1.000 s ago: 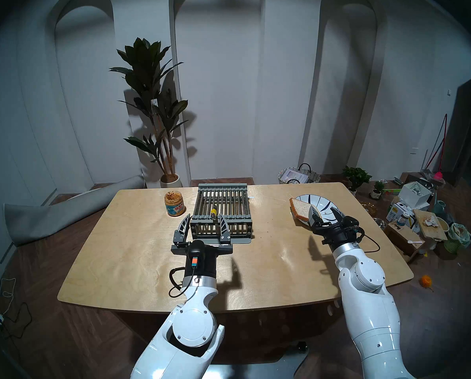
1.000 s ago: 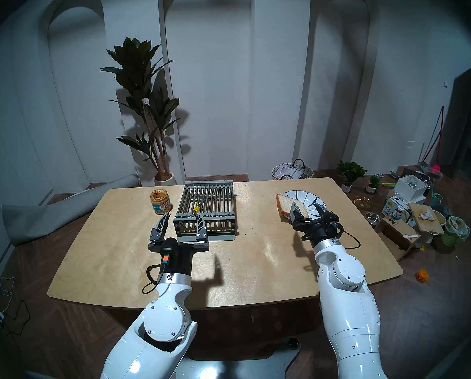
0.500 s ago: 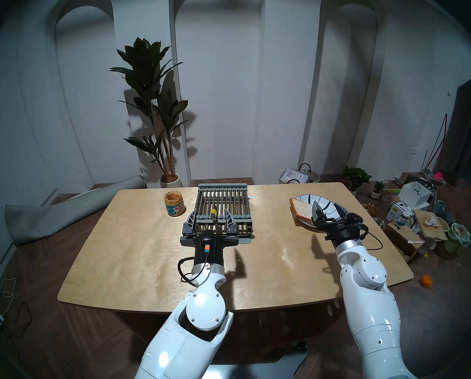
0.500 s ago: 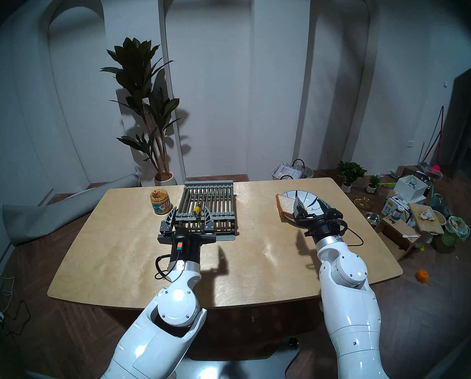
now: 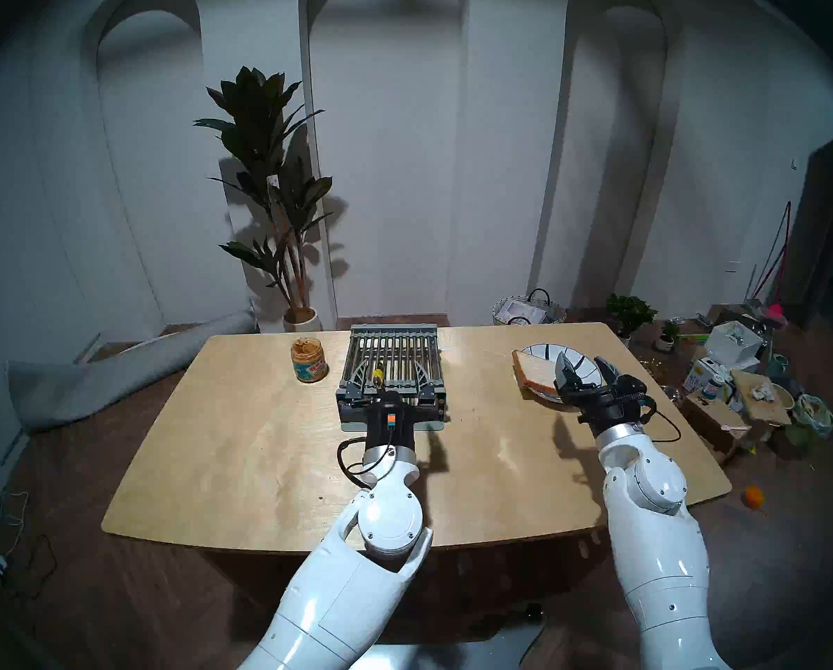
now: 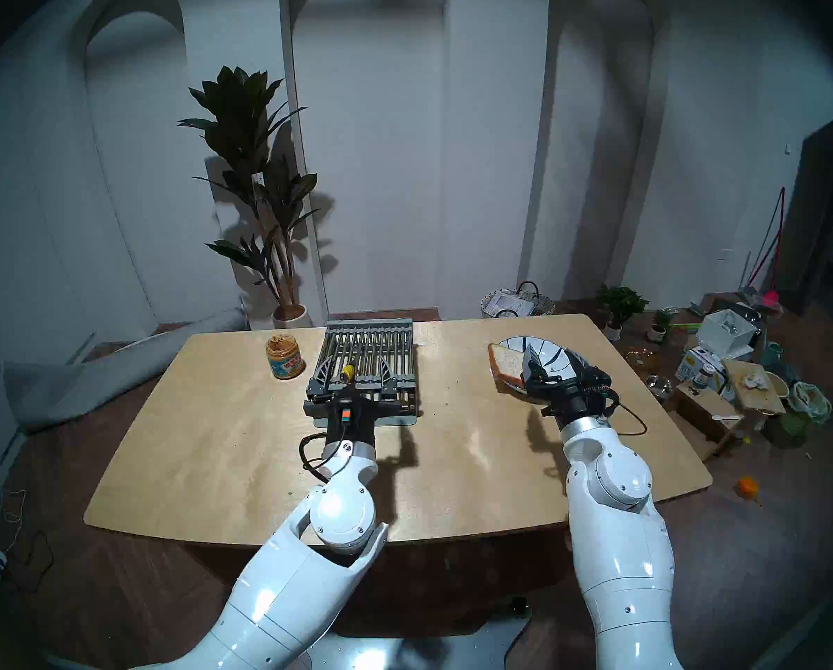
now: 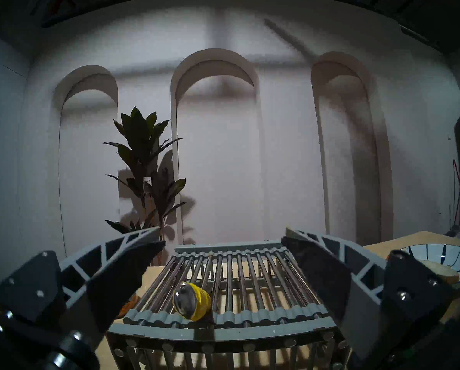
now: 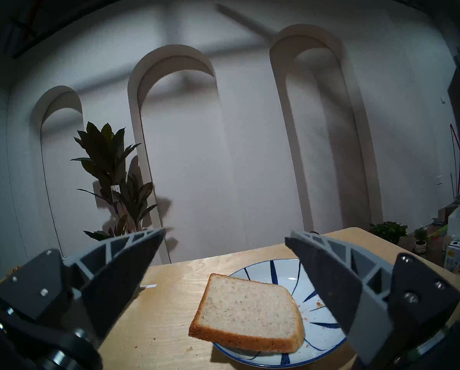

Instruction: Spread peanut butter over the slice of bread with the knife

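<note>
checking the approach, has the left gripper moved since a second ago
Yes. The left gripper has moved forward and to the right: it was short of the rack, and its fingers now flank the knife handle.

A pale wooden bench (image 5: 240, 442) stands on a dark wood floor (image 5: 90, 601). Behind it, a white wall (image 5: 501, 147) has three arched recesses, dimly lit with soft shadows. A tall potted plant (image 5: 269, 190) stands beyond the bench's far left corner; boxes and clutter (image 5: 738, 384) crowd the floor off its right edge.

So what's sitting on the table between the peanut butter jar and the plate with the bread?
The head view shows a grey slatted rack between the jar and plate, with the yellow-handled knife on it.
</note>
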